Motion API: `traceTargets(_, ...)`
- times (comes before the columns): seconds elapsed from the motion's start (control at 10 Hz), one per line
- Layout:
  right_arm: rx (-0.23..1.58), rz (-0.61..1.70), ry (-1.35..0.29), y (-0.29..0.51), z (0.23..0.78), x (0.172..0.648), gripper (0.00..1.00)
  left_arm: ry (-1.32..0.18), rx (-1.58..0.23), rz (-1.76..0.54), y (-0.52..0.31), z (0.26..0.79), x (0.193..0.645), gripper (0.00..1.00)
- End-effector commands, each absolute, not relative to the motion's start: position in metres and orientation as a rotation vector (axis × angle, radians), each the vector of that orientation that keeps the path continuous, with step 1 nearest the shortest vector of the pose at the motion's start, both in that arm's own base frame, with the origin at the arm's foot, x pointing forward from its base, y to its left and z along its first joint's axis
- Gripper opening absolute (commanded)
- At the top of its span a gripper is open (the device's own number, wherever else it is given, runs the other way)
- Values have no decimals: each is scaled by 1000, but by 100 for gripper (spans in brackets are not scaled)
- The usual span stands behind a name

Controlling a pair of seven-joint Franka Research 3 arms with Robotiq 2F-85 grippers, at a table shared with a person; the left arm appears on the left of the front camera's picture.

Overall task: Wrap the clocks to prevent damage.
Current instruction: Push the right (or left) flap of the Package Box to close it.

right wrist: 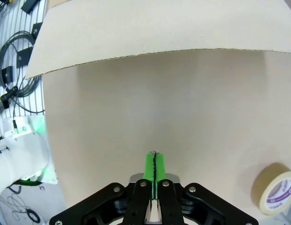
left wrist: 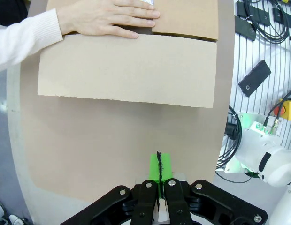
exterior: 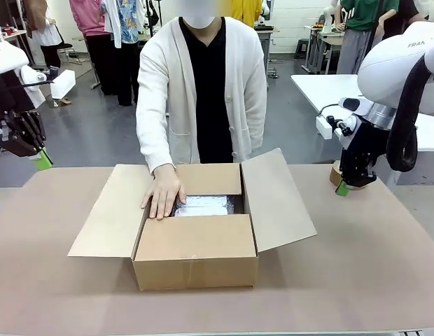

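Cardboard box [exterior: 196,260] stands open mid-table; inside lies a pale wrapped bundle [exterior: 201,205], we think a clock, just beside the person's hand [exterior: 163,196]. We judge packing is in hand. Our left gripper [exterior: 42,159] and right gripper [exterior: 341,187] hang at the sides, jaws closed, empty. Next may need the tape roll [right wrist: 276,190] near the right gripper; spread flaps [exterior: 108,210] narrow our room.

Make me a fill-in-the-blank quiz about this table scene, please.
1. The top flaps of the cardboard box are ____.
2. The left end effector and right end effector are both ____, holding nothing.
3. The roll of tape lies near the ____ end effector.
Missing words: open; shut; right.
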State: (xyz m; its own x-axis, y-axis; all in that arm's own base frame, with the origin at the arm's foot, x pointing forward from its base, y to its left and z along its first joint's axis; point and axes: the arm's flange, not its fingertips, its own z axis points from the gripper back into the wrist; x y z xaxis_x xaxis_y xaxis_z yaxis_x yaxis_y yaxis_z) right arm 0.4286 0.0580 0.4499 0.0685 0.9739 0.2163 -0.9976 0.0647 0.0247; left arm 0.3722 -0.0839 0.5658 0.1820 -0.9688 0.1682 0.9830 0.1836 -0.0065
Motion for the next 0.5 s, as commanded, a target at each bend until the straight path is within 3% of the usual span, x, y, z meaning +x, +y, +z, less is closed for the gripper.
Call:
traceTargets(0.0, 191, 1510, -164, 56, 451, 428, 1, -139, -132, -1388, -83, 565, 369, 0)
traceTargets(0.1, 184, 1497, -157, 58, 450, 429, 1, -139, -132, -1388, -83, 565, 369, 0)
traceTargets(0.4, 460, 1606, -386, 55, 402, 429, 1, -139, -132, -1388, -83, 565, 369, 0)
